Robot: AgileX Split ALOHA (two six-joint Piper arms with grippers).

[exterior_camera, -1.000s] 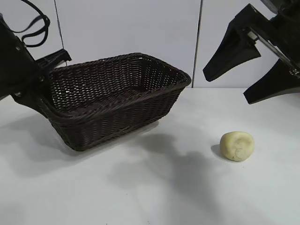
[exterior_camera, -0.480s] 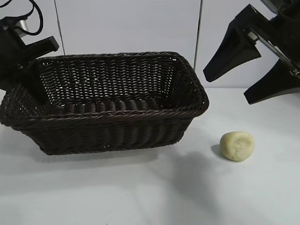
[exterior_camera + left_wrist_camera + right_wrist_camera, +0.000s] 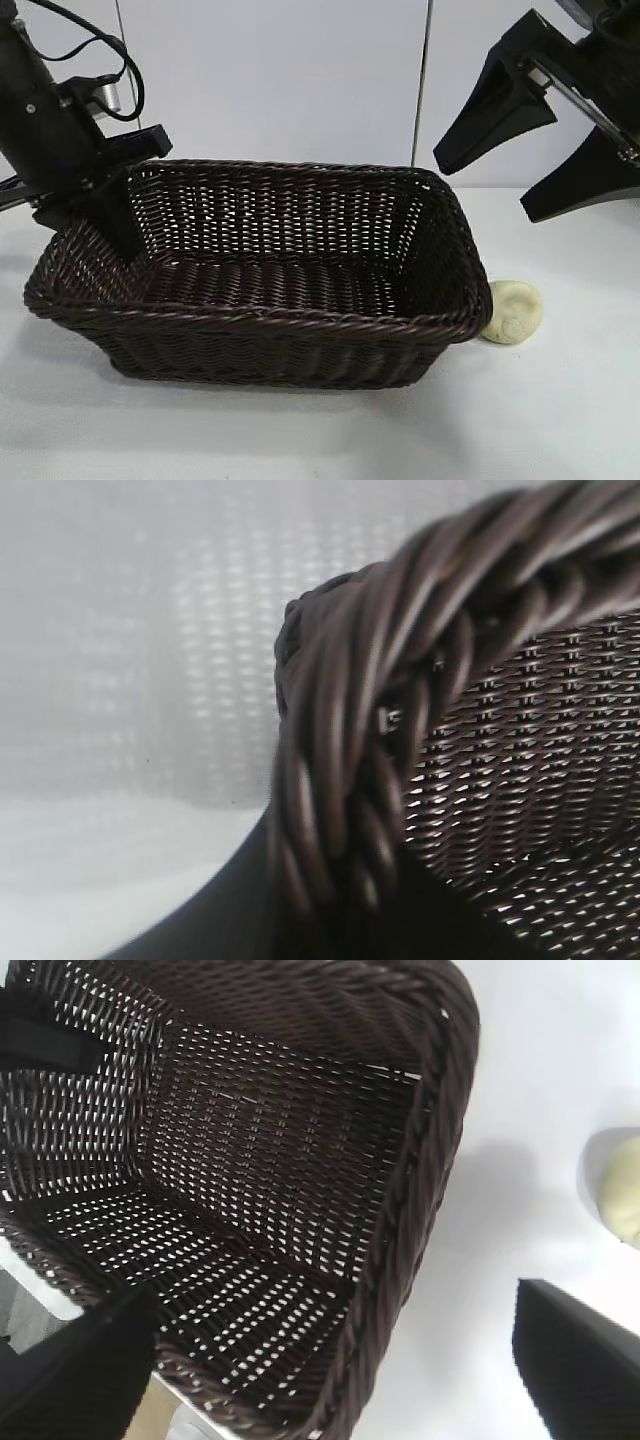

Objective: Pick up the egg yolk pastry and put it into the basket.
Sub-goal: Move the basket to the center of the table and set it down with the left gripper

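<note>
Wicker of the basket (image 3: 300,330) is clenched at its far-left rim by the left end effector (image 3: 100,200), while the egg yolk pastry (image 3: 513,311) lies on the counter (image 3: 560,400) a little clear of the basket's right end, below the released right end effector (image 3: 530,160), the nearer one.

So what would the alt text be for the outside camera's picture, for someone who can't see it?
A dark wicker basket fills the white table, the left gripper clamped on its rim. A small pale pastry lies beside its right end, below the open right gripper.
</note>
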